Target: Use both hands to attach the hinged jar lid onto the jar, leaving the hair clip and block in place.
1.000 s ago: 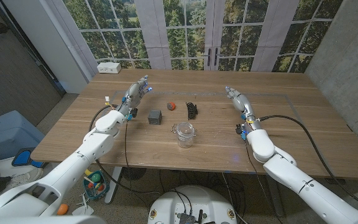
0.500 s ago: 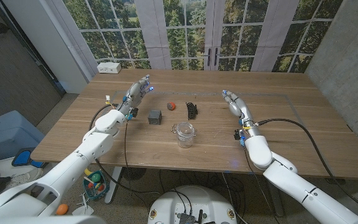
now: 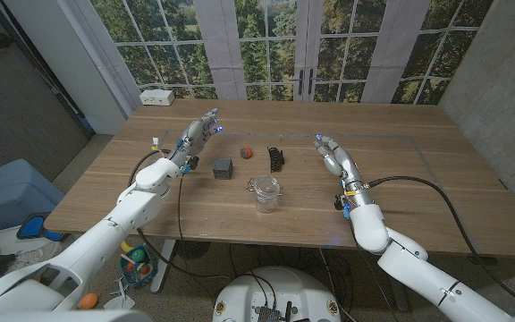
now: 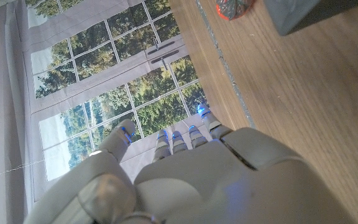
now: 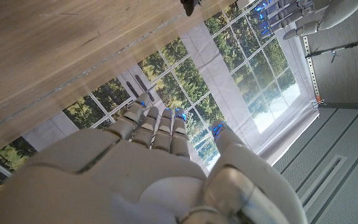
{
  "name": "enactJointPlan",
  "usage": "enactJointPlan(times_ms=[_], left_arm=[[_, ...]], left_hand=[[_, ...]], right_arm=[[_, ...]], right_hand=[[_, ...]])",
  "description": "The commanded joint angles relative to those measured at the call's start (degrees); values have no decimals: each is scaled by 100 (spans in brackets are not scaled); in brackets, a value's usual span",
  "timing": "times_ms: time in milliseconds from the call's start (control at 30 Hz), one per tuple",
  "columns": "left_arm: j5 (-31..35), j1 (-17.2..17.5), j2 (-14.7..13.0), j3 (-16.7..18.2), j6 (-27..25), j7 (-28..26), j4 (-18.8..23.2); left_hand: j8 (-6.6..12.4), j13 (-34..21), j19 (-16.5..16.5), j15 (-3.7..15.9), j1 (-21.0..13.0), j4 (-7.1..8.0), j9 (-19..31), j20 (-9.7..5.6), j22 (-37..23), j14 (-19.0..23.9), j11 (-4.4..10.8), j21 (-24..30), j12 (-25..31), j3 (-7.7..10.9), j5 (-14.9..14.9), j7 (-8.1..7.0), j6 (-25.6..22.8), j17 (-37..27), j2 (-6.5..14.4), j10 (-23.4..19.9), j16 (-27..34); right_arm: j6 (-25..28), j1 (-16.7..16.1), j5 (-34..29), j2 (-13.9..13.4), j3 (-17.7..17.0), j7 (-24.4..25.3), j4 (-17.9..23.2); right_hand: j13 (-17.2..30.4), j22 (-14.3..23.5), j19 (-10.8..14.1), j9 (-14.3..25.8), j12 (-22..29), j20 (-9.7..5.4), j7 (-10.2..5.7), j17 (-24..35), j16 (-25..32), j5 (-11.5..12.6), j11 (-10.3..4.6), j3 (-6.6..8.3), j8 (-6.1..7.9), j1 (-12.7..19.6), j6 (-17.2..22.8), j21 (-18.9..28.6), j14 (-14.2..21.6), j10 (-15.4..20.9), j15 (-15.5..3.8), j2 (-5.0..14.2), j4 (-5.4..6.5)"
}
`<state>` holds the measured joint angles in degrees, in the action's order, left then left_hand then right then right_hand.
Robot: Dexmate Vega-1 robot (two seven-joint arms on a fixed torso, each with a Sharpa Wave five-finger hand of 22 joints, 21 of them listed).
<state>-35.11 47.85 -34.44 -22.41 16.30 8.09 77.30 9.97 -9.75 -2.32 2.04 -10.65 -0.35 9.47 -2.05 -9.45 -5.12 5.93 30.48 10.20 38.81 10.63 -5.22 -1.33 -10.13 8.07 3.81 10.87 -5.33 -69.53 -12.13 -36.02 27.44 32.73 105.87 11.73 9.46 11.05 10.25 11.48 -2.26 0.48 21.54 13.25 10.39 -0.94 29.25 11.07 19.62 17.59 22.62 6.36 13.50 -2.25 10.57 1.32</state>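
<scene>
Since the clear glass jar (image 3: 265, 192) with its hinged lid sits mid-table near the front edge, both empty, spread hands, left hand (image 3: 201, 131) and right hand (image 3: 332, 153), should come in low from either side. I'd steer clear of the dark grey block (image 3: 223, 167) and black hair clip (image 3: 276, 158) just behind it.

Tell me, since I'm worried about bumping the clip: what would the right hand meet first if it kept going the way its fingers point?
Probably nothing: the right hand points toward the windows, passing right of the hair clip, though depth is unclear.
</scene>
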Motion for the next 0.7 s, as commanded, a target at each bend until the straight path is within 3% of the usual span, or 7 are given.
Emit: enactJointPlan(times_ms=[33, 700], left_arm=[[56, 16, -93, -27, 128, 166, 43], [170, 265, -282, 18, 292, 137, 371]], left_hand=[[17, -7, 38, 513, 11, -39, 26, -454, -26, -32, 53, -12, 42, 24, 31, -62, 11, 1, 205, 16, -7], [21, -7, 66, 518, -12, -66, 27, -463, -28, -34, 68, -65, 44, 19, 34, -79, 16, -3, 247, 16, -5]], right_arm=[[409, -249, -489, -101, 127, 114, 388], [962, -357, -980, -226, 381, 7, 755]], right_hand=[[0, 33, 73, 13, 30, -223, -44, 7, 30, -10, -36, 17, -11, 77, 20, -31, 5, 52, -319, 12, -55], [-1, 37, 74, 15, 21, -261, -84, -18, 30, -12, -76, 72, -18, 145, 15, -80, -5, 41, -355, 35, -134]])
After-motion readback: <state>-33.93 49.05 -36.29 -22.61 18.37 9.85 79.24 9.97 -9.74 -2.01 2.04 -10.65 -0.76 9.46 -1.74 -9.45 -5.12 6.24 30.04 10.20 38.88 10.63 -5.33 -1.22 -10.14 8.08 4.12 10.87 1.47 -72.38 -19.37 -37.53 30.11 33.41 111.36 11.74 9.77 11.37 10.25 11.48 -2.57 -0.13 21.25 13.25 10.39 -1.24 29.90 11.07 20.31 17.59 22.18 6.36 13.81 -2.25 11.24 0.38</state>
